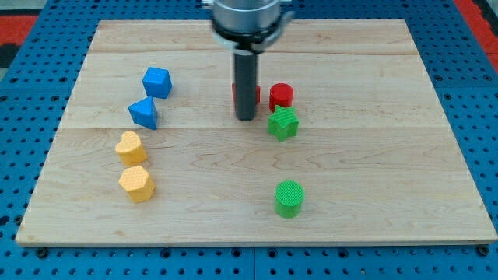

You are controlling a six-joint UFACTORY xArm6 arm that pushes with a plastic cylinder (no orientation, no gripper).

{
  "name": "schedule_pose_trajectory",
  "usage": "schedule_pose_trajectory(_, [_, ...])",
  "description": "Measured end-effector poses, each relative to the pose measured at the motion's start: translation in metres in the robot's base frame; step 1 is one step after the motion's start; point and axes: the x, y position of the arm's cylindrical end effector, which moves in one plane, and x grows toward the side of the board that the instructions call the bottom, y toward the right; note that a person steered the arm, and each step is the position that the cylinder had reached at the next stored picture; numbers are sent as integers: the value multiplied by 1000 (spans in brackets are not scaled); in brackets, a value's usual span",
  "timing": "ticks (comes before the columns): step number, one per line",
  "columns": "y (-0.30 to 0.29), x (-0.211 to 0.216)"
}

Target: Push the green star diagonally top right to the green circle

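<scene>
green star (283,123): sitting right of the board's centre, just right of my tip and just below the red cylinder; well apart from the green circle, which is lying below it toward the view's bottom.
yellow blocks: two are sitting at the view's left, a heart-like one (130,146) directly above a hexagon-like one (137,183), almost touching; neither is playing a part in the push.
blue blocks: two are resting above the yellow pair, a cube-like one (156,82) over a triangular one (144,113); both are lying far from the star.
my tip (246,118): standing on the wood just left of the star, a narrow gap showing between them; as a bare rod it is holding nothing, with no opening or closing to report.
red block behind rod (256,93): peeking out on both sides of the rod, shape not clear.
red cylinder (282,96): sitting just above the star, close to touching it.
green circle (289,198): waiting near the view's bottom, almost straight under the star.
board (389,155): lying bare to the right of the greens.
progress: seeming early; the star is not yet sitting beside the circle.
remaining: the star is needing to travel down the board to a spot off the circle's upper right, so my tip is probably having to come round above it first, and the red cylinder is crowding that side.
</scene>
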Motion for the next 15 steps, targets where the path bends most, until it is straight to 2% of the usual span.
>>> schedule_pose_trajectory(1, [-37, -38])
schedule_pose_trajectory(2, [46, -42])
schedule_pose_trajectory(3, [104, -27])
schedule_pose_trajectory(4, [32, -9])
schedule_pose_trajectory(5, [44, 89])
schedule_pose_trajectory(6, [-6, 89])
schedule_pose_trajectory(8, [10, -7])
schedule_pose_trajectory(9, [60, -13])
schedule_pose_trajectory(10, [81, 6])
schedule_pose_trajectory(11, [83, 77])
schedule_pose_trajectory(12, [76, 103])
schedule_pose_trajectory(13, [-1, 43])
schedule_pose_trajectory(14, [-33, -4])
schedule_pose_trajectory(15, [-81, 41])
